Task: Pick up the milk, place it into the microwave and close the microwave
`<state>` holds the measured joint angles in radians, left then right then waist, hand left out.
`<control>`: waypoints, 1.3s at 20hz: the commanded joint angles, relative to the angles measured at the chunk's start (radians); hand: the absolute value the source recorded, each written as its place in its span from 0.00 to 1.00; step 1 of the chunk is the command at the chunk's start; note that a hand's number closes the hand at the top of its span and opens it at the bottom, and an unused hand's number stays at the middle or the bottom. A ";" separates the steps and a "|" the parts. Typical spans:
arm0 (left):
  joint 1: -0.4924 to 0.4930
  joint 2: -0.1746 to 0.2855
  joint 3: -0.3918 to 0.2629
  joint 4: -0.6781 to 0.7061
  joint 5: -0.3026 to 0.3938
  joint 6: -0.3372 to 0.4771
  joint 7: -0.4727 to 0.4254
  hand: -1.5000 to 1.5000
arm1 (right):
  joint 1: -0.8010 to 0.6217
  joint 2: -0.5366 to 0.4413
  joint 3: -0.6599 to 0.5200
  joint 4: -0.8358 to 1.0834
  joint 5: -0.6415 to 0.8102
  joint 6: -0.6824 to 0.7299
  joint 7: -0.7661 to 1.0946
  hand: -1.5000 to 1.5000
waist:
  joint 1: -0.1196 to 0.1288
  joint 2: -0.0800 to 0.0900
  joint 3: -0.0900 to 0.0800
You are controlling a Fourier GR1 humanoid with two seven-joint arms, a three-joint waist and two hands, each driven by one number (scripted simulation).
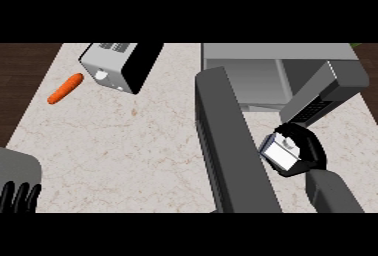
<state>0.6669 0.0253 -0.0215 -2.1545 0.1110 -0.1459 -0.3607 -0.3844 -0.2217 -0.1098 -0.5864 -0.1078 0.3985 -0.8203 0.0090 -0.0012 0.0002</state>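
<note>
- Milk carton (278, 154): small box with a pale grey-white face edged in dark, and a small pale cap-like bump near its upper right corner.
- Orientation: the carton is tilted, not square to the surface (125, 145). The long axis of the visible face runs diagonally from upper left to lower right. The end with the bump points up and right, toward the microwave (244, 75). Cannot tell how far it leans off upright.
- Position: the carton is in the right robot hand (314, 150), just right of the open microwave door (229, 150) and nearer the robot than the cavity. It is not inside. A keypad (316, 109) shows just above the hand.
- Right robot hand: black fingers curled round the carton from the right and from below, hiding its far side. Grey forearm comes in from the lower edge.
- Left robot hand (18, 197): at the lower left corner, fingers straight and up, holding nothing, resting.
- Microwave door: long dark grey slab swung wide open, reaching toward the lower edge.
- Elsewhere: toaster (118, 65) at upper left, with a carrot (65, 88) lying just left of it.
</note>
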 commanded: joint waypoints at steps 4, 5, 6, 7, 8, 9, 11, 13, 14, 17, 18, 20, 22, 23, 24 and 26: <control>0.038 0.028 0.077 0.004 0.068 -0.047 -0.015 0.00 | 0.109 0.039 0.067 -0.284 -0.034 0.056 0.093 1.00 | -0.012 -0.005 -0.002; 0.032 0.025 0.085 0.075 0.052 -0.067 -0.092 0.00 | 0.139 0.053 0.082 -0.368 -0.045 0.031 0.163 1.00 | -0.017 -0.007 -0.002; 0.064 -0.012 0.007 -0.040 0.003 -0.028 -0.015 0.00 | 0.163 0.033 0.073 -0.413 -0.069 0.054 0.178 1.00 | -0.014 -0.005 -0.001; 0.044 0.023 0.064 -0.009 0.066 -0.058 -0.008 0.00 | 0.226 0.047 0.085 -0.512 -0.096 0.048 0.237 1.00 | -0.022 -0.007 -0.002; 0.048 -0.009 0.015 -0.009 0.017 -0.035 -0.008 0.00 | 0.267 0.081 0.112 -0.594 -0.093 0.009 0.275 1.00 | -0.025 -0.007 -0.002; 0.077 -0.005 0.036 -0.052 0.061 -0.044 0.007 0.00 | 0.296 0.041 0.097 -0.652 -0.130 0.046 0.334 1.00 | -0.021 -0.007 -0.002; 0.037 0.007 0.069 -0.029 0.070 -0.056 0.004 0.00 | 0.316 0.093 0.097 -0.703 -0.149 -0.021 0.387 1.00 | -0.013 -0.002 -0.001; 0.110 0.011 0.086 0.010 0.094 -0.116 -0.075 0.00 | 0.353 0.144 0.136 -0.786 -0.138 -0.076 0.431 1.00 | -0.009 -0.004 -0.001; 0.022 0.030 0.126 0.006 0.100 -0.079 0.002 0.00 | 0.376 0.150 0.153 -0.813 -0.115 -0.099 0.446 1.00 | -0.012 -0.002 -0.001; 0.095 0.002 0.115 -0.006 0.090 -0.101 -0.044 0.00 | 0.321 0.194 0.176 -0.896 -0.098 -0.182 0.531 1.00 | -0.005 -0.002 -0.001; 0.107 0.008 0.124 -0.012 0.100 -0.114 -0.041 0.00 | 0.332 0.212 0.193 -0.928 -0.084 -0.206 0.538 1.00 | -0.005 -0.002 -0.001; 0.112 0.004 0.131 -0.024 0.110 -0.127 -0.046 0.00 | 0.259 0.217 0.180 -0.885 -0.066 -0.230 0.543 1.00 | 0.000 0.000 0.000; 0.058 0.004 0.145 0.033 0.096 -0.125 -0.047 0.00 | 0.191 0.209 0.144 -0.765 -0.043 -0.226 0.465 1.00 | 0.001 0.002 0.000; 0.057 0.029 0.187 0.016 0.142 -0.146 -0.027 0.00 | 0.207 0.212 0.163 -0.810 -0.024 -0.247 0.489 1.00 | -0.001 0.001 0.000; 0.088 0.010 0.173 -0.009 0.129 -0.132 -0.029 0.00 | 0.177 0.220 0.232 -0.848 -0.046 -0.352 0.528 1.00 | 0.003 0.000 0.000; 0.081 -0.007 0.151 -0.012 0.099 -0.129 -0.020 0.00 | 0.117 0.218 0.144 -0.790 -0.012 -0.356 0.555 1.00 | 0.001 0.001 0.000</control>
<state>0.7466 0.0332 0.1296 -2.1538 0.2186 -0.2732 -0.3933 -0.1792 -0.0249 0.0626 -1.4050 -0.1512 0.1290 -0.3055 0.0062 -0.0007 0.0009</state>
